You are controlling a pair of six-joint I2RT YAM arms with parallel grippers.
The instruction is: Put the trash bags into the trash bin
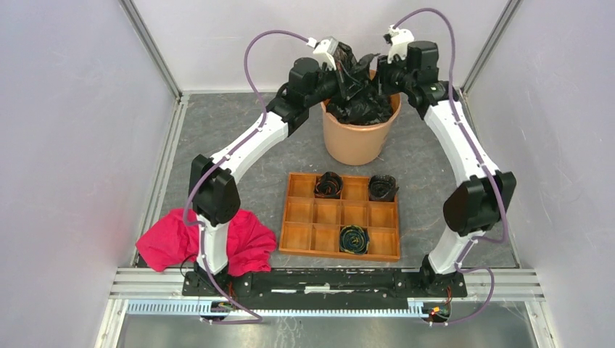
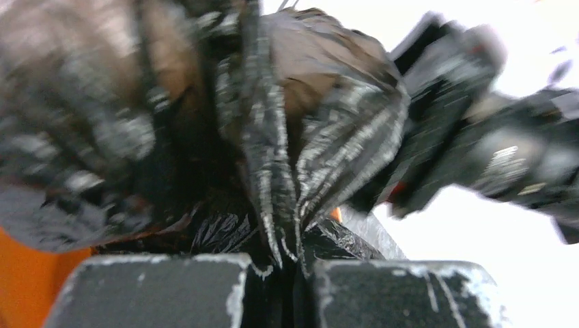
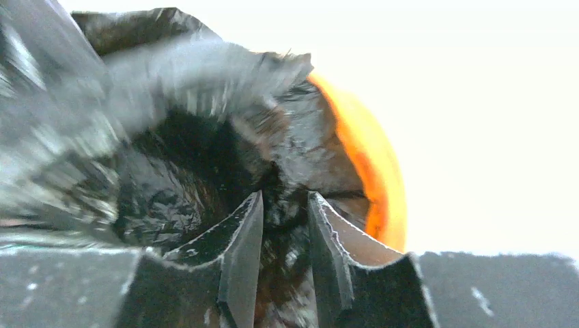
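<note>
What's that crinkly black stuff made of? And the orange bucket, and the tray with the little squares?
The trash bag looks like thin plastic film: glossy, creased all over, with white glints. The trash bin seems to be moulded plastic, smooth and matte terracotta-orange. The tray is probably wood, with flat orange-brown dividers, though no grain shows.
</note>
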